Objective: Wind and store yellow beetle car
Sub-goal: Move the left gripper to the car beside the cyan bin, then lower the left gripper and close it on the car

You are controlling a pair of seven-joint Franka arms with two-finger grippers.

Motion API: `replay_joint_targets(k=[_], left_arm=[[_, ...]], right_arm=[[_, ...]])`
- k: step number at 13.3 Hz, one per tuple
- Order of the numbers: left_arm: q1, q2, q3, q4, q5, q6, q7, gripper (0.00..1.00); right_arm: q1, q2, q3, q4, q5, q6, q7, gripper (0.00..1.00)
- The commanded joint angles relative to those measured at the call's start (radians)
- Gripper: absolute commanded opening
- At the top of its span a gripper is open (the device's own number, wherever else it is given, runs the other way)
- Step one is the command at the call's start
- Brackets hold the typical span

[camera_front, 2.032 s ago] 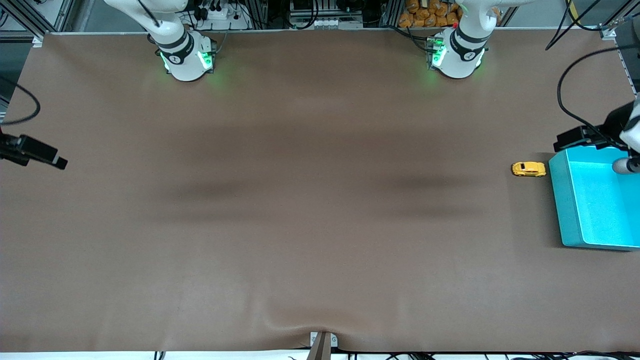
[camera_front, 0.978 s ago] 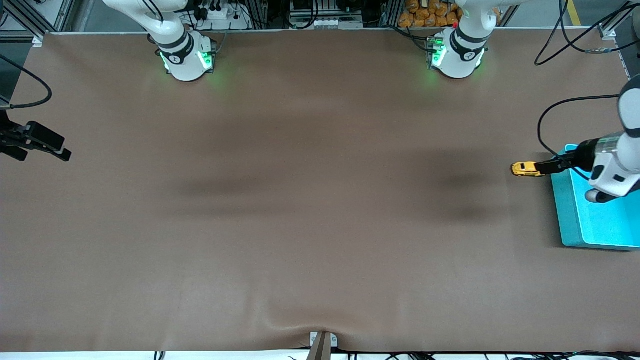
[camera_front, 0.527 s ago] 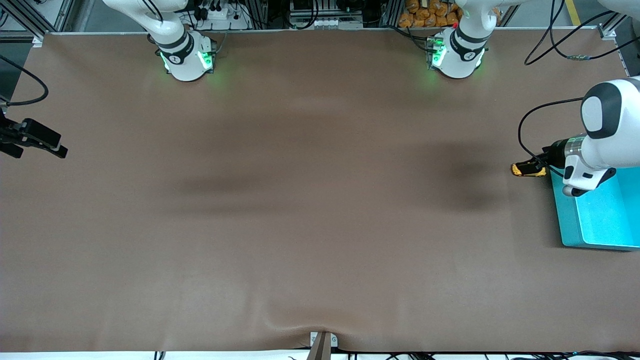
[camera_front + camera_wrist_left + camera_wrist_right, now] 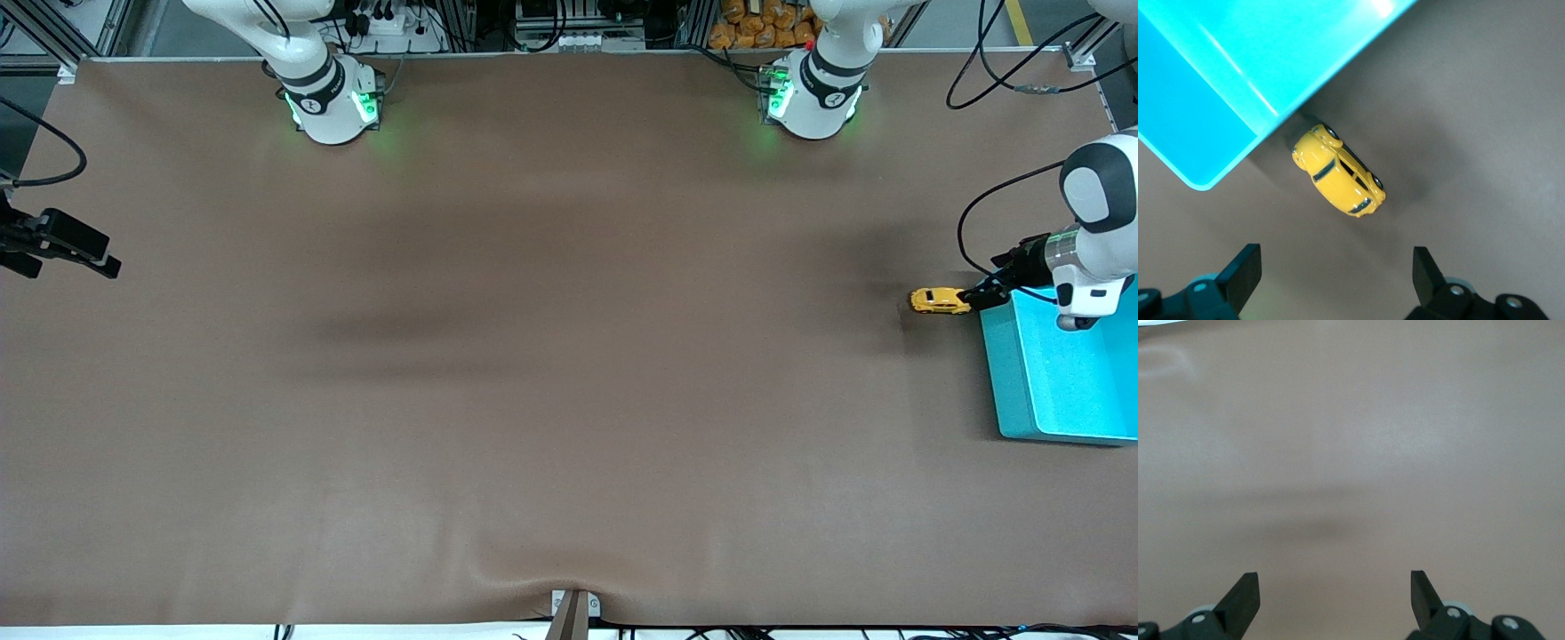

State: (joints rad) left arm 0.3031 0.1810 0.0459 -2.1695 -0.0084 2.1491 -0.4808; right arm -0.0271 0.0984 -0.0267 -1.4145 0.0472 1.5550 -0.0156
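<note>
I've got the left gripper point(image 4: 985, 296) up in the air at the left arm's end of the table, over the edge of the turquoise bin point(image 4: 1022, 391) where it meets the yellow beetle car point(image 4: 940, 301). Jaws spread wide, nothing between them. In the left wrist view both fingertips point(image 4: 1241, 273) show with a clear gap, and the yellow beetle car point(image 4: 1338, 171) sits below the gripper point(image 4: 1336, 275), ahead of the gap, not touched. Car on its wheels on the brown table cover point(image 4: 533, 356), just beside the bin's outer wall point(image 4: 1281, 93), one end close to it; can't tell if it actually touches. Car is outside the bin, not in it.

Right gripper point(image 4: 67, 244) I have waiting at the right arm's end of the table, off at the edge, well apart from car and bin. Also released: right wrist view shows its fingers point(image 4: 1241, 595) wide apart around the gripper's middle point(image 4: 1335, 593), only bare cover point(image 4: 1351, 453) under it.
</note>
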Motion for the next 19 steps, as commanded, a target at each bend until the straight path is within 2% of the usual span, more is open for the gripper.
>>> replay_joint_targets(k=[1,5,9,11,14,19], left_arm=[[-0.022,0.000,-0.014,-0.030,0.015,0.063,-0.178,1.00],[-0.038,0.028,-0.014,-0.101,0.015,0.224,-0.379,1.00],[-0.030,0.089,-0.014,-0.112,0.015,0.330,-0.565,1.00],[-0.028,0.094,-0.014,-0.137,0.015,0.351,-0.567,1.00],[0.020,0.098,-0.014,-0.228,0.015,0.510,-0.564,1.00],[0.053,0.124,-0.014,-0.234,0.016,0.554,-0.548,1.00]], right_arm=[[0.004,-0.025,-0.007,-0.026,-0.012,-0.003,-0.003,1.00],[-0.013,-0.022,-0.010,-0.026,-0.010,-0.003,-0.003,1.00],[-0.010,-0.019,-0.027,-0.026,-0.009,0.000,-0.003,1.00],[-0.005,-0.017,-0.027,-0.024,-0.009,0.000,-0.003,1.00],[-0.002,-0.019,-0.028,-0.024,-0.012,0.000,-0.003,1.00],[0.006,-0.019,-0.029,-0.024,-0.015,0.002,-0.003,1.00]])
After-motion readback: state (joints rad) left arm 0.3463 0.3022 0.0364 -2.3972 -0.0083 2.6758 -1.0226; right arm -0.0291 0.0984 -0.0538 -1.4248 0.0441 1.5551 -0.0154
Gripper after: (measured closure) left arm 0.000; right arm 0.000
